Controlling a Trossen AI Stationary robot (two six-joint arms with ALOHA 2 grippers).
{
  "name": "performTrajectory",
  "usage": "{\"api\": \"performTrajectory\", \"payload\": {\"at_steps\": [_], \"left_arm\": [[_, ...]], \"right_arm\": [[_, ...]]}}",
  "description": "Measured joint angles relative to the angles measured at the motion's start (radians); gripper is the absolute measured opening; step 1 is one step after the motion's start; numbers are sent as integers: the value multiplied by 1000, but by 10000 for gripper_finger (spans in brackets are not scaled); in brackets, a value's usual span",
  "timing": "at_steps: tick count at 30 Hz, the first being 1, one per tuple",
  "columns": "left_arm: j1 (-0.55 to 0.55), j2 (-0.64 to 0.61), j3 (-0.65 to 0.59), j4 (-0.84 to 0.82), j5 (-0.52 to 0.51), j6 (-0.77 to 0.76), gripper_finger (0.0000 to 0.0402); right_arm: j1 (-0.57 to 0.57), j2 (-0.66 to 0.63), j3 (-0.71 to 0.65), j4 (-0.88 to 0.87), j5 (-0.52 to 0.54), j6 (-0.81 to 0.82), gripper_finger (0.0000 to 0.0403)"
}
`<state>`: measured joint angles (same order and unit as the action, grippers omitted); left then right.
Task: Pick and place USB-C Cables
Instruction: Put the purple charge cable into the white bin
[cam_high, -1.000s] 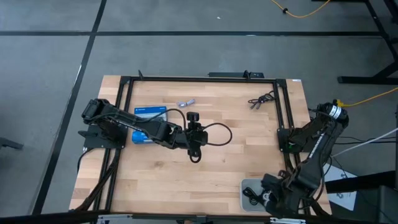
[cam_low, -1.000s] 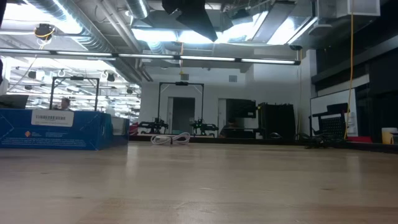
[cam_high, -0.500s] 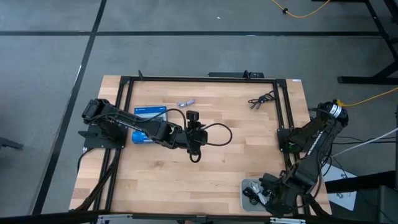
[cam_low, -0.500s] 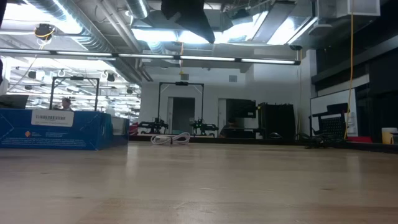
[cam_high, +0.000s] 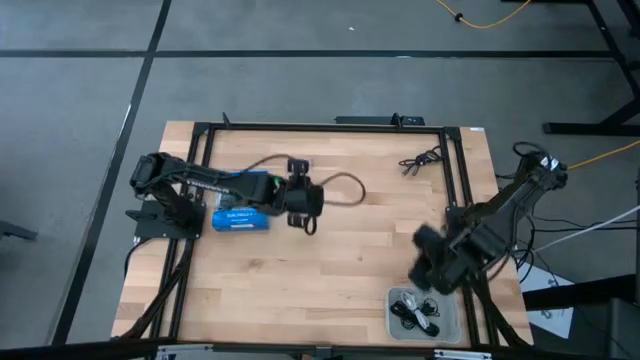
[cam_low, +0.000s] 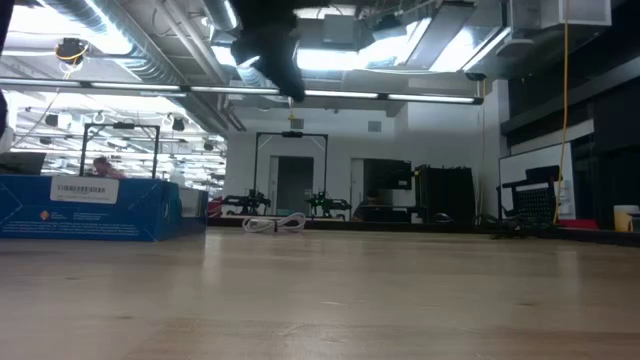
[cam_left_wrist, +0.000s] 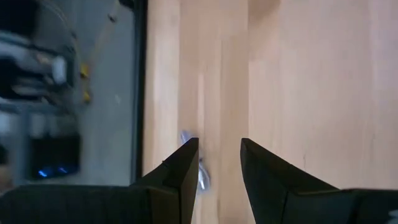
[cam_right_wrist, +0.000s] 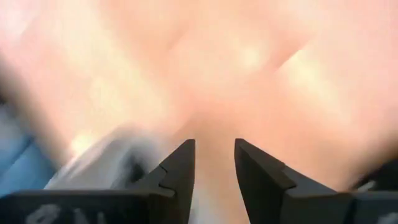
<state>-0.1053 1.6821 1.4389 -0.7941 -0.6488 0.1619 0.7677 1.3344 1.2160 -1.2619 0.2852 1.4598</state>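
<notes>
A black USB-C cable bundle (cam_high: 420, 160) lies near the table's far right corner, also seen in the low view (cam_low: 515, 228). A pale grey cable (cam_left_wrist: 201, 177) lies on the wood just beside one finger of my left gripper (cam_left_wrist: 218, 144), which is open above it and touches nothing. The low view shows this pale cable (cam_low: 280, 222) flat on the table. Dark and pale cables (cam_high: 415, 312) lie inside the grey tray (cam_high: 392, 300) at the near right. My right gripper (cam_high: 425, 263) hovers open and empty beyond the tray, blurred in its wrist view (cam_right_wrist: 214, 144).
A blue box (cam_high: 238, 217) lies on the table's left part, under the left arm; the low view shows it standing at the left (cam_low: 90, 207). A black frame rail (cam_high: 320, 127) runs along the far edge. Bare wood fills the middle and near left.
My left gripper has swung from the table's middle toward the far edge and left, ending over the pale cable. My right gripper has risen out of the grey tray and moved toward the far edge, leaving cables in the tray.
</notes>
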Motion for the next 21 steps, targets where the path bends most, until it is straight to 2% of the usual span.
{"api": "performTrajectory", "payload": {"at_steps": [3, 5, 9, 12, 17, 21], "left_arm": [[63, 0, -3, -79, 46, -29, 111], [104, -4, -3, -94, 75, -31, 111], [193, -5, -23, -82, 149, -31, 111], [262, -5, -42, -30, 245, -30, 111], [341, -4, -121, 169, 438, -32, 111], [362, -4, -168, 234, 446, -50, 111]], "right_arm": [[-52, -24, 0, -142, 262, 0, 116], [-81, -31, 0, -222, 395, -1, 116], [-154, -32, -5, -307, 537, -18, 116], [-223, -40, -24, -299, 588, -80, 116], [-341, -44, -105, -304, 583, -105, 116], [-420, -44, -184, -300, 545, -104, 116]]}}
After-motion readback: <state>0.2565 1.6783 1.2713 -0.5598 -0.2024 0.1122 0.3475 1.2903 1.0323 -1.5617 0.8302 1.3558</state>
